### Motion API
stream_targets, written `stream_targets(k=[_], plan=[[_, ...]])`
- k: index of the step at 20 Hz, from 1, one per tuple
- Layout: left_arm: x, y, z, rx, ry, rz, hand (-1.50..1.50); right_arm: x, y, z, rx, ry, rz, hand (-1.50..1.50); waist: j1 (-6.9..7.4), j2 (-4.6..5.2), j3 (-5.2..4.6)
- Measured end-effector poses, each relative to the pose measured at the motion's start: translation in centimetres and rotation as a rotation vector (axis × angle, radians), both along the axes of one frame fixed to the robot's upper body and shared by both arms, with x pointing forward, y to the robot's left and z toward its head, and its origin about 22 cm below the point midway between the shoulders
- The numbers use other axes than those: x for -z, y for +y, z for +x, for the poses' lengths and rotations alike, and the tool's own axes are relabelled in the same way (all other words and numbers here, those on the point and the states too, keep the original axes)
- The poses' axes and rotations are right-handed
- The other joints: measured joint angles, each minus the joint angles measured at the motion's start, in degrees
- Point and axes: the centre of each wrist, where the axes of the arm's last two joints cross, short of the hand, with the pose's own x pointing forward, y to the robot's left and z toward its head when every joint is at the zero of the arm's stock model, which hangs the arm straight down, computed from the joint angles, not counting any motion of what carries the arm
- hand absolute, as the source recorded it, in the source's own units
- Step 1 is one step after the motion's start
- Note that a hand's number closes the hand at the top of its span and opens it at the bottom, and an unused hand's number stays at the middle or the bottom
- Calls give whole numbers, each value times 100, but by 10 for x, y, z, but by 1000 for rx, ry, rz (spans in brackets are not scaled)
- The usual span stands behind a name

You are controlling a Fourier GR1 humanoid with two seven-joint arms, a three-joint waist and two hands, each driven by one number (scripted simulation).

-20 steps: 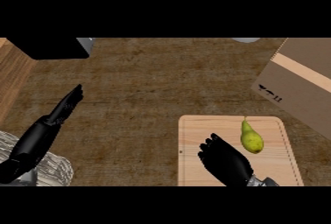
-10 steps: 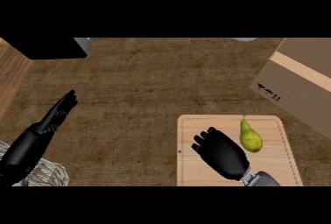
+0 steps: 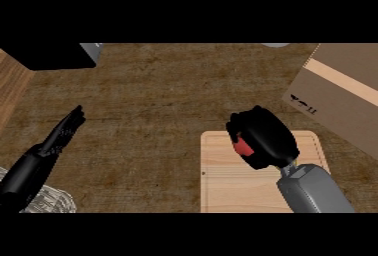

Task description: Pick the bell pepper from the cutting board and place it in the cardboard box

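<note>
The pale wooden cutting board (image 3: pixel 235 186) lies on the counter at lower right. My right hand (image 3: pixel 262 137) hovers over the board's far end, seen from above as a rounded black shape with a small red patch. It covers the spot where the yellow-green pear lay, and the pear is hidden. The cardboard box (image 3: pixel 341 95) stands at the right edge, just beyond the board. My left hand (image 3: pixel 65 134) rests at the left with straight fingers pointing away, holding nothing.
A black block (image 3: pixel 48 55) sits at the back left corner, with a lighter wooden strip (image 3: pixel 11 85) along the left edge. A grey crumpled thing (image 3: pixel 46 201) lies under my left forearm. Brown countertop (image 3: pixel 155 100) spreads between the hands.
My right hand has moved forward and right over the board's far end, passing over the pear, which showed beside it before and is now hidden. The left hand barely shifted.
</note>
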Motion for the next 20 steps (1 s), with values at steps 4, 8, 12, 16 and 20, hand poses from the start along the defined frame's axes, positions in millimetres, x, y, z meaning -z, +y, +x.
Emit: stream_targets(k=[4,8,12,16,20], plan=[[1,4,-4,-13,11,1,0,-32,-7,9,85,-53,103,150,-58,-18,3],[5,9,-21,-23,37,-5,0,-61,-29,18,238,-94,253,150,-128,-37,44],[4,11,-28,-20,43,-1,0,-86,-56,29,393,-119,353,150,-146,-10,8],[1,13,-27,-9,45,15,0,-105,-87,42,517,-135,428,150,-102,19,-38],[0,11,-24,9,45,32,0,-124,-122,55,614,-137,444,150,-40,35,-76]])
